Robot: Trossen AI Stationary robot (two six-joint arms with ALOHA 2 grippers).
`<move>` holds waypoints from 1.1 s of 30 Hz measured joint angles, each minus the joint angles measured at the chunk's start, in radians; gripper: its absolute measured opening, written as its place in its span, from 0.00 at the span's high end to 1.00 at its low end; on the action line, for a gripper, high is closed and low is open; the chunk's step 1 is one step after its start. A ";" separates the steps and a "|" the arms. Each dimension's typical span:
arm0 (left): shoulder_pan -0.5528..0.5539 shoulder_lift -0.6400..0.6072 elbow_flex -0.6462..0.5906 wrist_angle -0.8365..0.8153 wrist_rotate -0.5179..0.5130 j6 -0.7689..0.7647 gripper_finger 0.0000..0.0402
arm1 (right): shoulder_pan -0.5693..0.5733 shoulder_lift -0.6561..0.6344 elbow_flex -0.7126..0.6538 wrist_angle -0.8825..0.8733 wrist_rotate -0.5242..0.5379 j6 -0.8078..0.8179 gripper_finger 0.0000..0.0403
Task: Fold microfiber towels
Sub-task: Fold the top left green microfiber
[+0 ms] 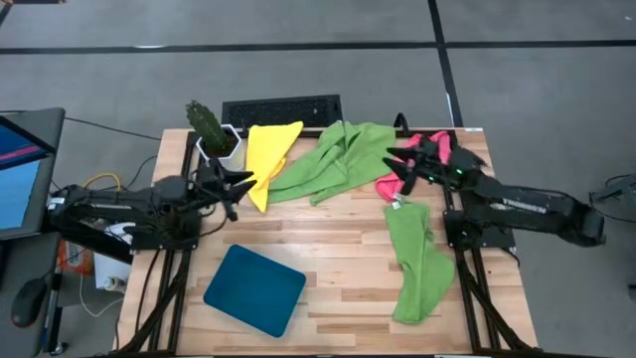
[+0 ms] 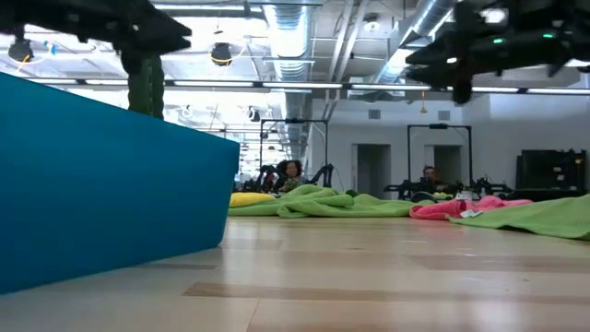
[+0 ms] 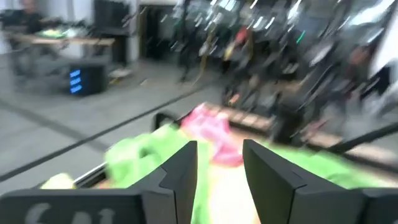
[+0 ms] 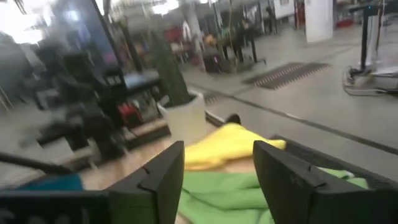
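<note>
You see soft matt cloth towels (image 1: 343, 159) on a smooth, lightly glossy wood table (image 1: 338, 249); the tray (image 1: 255, 289) looks matt.

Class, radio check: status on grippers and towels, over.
Left gripper and right gripper open, empty, raised. Microfiber towels unfolded across far side. Teal tray near front.

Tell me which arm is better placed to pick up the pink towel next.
Right, most likely. The right gripper hovers open directly over the pink towel at the table's far right. The left gripper, also open, sits across the table beside the yellow towel.
</note>
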 joint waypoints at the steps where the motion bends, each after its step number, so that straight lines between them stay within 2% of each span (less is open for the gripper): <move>1: 0.003 0.035 0.033 -0.049 -0.019 0.013 0.68 | 0.000 0.051 0.028 -0.002 0.000 -0.026 0.45; 4: 0.027 0.121 0.118 -0.155 -0.022 0.039 0.68 | 0.000 0.206 0.125 -0.015 -0.001 -0.111 0.44; 8: 0.058 0.186 0.184 -0.189 0.065 0.041 0.68 | -0.014 0.410 0.272 -0.072 -0.004 -0.218 0.45; 11: 0.075 0.190 0.195 -0.189 0.106 0.042 0.68 | -0.035 0.555 0.397 -0.154 -0.007 -0.290 0.45; 19: 0.093 0.151 0.196 -0.245 0.109 0.051 0.68 | -0.116 0.869 0.655 -0.386 -0.009 -0.420 0.45; 26: 0.093 0.141 0.196 -0.290 0.105 0.052 0.68 | -0.160 1.023 0.736 -0.427 -0.050 -0.420 0.45; 33: 0.093 0.142 0.196 -0.301 0.102 0.058 0.68 | -0.159 1.055 0.740 -0.438 -0.061 -0.438 0.45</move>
